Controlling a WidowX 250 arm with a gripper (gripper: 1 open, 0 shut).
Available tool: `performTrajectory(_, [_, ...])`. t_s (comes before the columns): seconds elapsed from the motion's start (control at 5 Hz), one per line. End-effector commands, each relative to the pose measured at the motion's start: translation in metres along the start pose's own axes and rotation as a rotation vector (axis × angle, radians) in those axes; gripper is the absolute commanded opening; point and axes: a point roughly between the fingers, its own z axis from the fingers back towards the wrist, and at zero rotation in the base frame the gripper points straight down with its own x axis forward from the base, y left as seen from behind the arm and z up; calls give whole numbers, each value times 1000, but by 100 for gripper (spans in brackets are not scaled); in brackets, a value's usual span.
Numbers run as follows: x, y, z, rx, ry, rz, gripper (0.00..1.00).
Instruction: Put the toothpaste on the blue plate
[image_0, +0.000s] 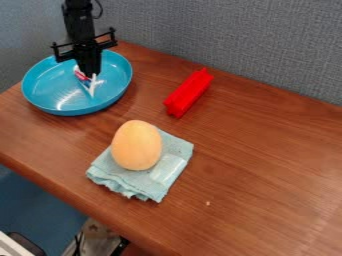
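The blue plate (47, 98) sits at the back left of the wooden table. My gripper (86, 74) hangs straight down over the plate's right half, shut on the toothpaste (92, 86). The toothpaste is a small white tube with red print that points down from the fingers into the plate. Its lower end is at or just above the plate's inner surface; I cannot tell whether it touches.
A red rectangular block (189, 91) lies right of the plate. An orange egg-shaped object (135, 145) rests on a pale blue-green folded cloth (163, 176) near the middle. The table's front edge (80, 190) runs diagonally, and a grey wall stands behind.
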Motion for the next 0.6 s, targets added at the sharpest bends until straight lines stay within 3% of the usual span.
performTrajectory(0.0, [9, 8, 45, -71, -99, 8, 0])
performTrajectory(0.4, [8, 13, 42, -72, -103, -9, 0])
